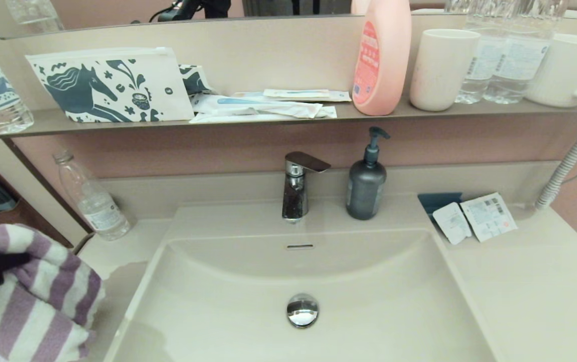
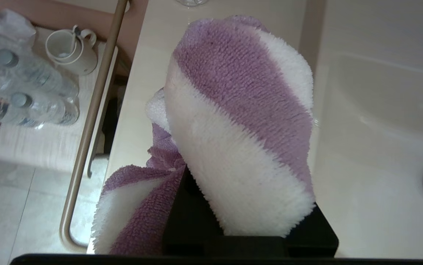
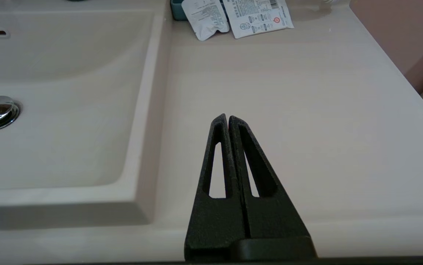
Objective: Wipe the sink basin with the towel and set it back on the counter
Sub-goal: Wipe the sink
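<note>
The purple and white striped towel (image 1: 37, 301) hangs bunched at the lower left, above the counter's left strip beside the sink basin (image 1: 369, 281). My left gripper (image 2: 246, 241) is shut on the towel (image 2: 241, 121), which drapes over the fingers and hides their tips. The basin is beige with a chrome drain plug (image 1: 302, 310) and an overflow slot (image 1: 300, 246). My right gripper (image 3: 228, 118) is shut and empty, hovering over the counter (image 3: 307, 110) to the right of the basin; it does not show in the head view.
A chrome faucet (image 1: 296, 186) and a dark soap dispenser (image 1: 366, 186) stand behind the basin. Sachets (image 1: 474, 218) lie on the counter at the back right. A plastic bottle (image 1: 92, 201) leans at the back left. The shelf above holds a horse-print pouch (image 1: 112, 85), a pink bottle (image 1: 381, 55) and cups.
</note>
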Robot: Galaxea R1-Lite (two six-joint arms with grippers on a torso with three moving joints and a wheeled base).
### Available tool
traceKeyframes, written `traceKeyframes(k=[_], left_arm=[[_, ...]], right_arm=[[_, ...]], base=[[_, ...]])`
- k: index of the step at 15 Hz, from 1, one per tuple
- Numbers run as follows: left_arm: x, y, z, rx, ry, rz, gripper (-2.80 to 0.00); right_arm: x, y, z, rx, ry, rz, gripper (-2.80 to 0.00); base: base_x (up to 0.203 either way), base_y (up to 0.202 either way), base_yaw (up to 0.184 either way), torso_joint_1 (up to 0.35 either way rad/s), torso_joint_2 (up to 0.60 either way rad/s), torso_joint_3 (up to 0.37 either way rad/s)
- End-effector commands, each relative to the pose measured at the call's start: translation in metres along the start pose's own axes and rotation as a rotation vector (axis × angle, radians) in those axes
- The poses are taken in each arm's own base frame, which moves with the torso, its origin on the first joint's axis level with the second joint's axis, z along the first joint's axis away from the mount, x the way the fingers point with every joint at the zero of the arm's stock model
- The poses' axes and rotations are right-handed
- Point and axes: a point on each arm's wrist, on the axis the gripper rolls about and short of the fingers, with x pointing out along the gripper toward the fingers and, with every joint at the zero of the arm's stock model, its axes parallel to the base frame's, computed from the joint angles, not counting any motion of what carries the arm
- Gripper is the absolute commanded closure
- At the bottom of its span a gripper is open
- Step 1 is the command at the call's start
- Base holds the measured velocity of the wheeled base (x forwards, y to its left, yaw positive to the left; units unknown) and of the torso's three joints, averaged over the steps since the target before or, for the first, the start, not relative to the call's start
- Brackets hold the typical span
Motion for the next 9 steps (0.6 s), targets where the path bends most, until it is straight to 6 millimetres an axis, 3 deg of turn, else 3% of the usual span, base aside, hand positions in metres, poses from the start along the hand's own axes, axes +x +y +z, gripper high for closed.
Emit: traceKeyframes(k=[1, 7, 9], left_arm=[[0.03, 0.01, -0.016, -0.018, 0.051, -0.02, 0.0], [0.094, 0.015, -0.038, -0.008, 0.1, -0.189, 0.0], [0.099, 0.005, -0.047, 0.011, 0.121, -0.225, 0.0]], right_arm=[[0.0, 0.0, 0.0, -0.001, 0.001, 0.001, 0.0], [0.0, 0.0, 0.0, -0.001, 0.001, 0.0, 0.0], [0.0, 0.0, 0.0, -0.001, 0.001, 0.001, 0.0]], base=[[0.0, 0.0, 0.0, 0.0, 0.0, 0.0], [0.0, 0.0, 0.0, 0.0, 0.0, 0.0], [0.0, 0.0, 0.0, 0.0, 0.0, 0.0]])
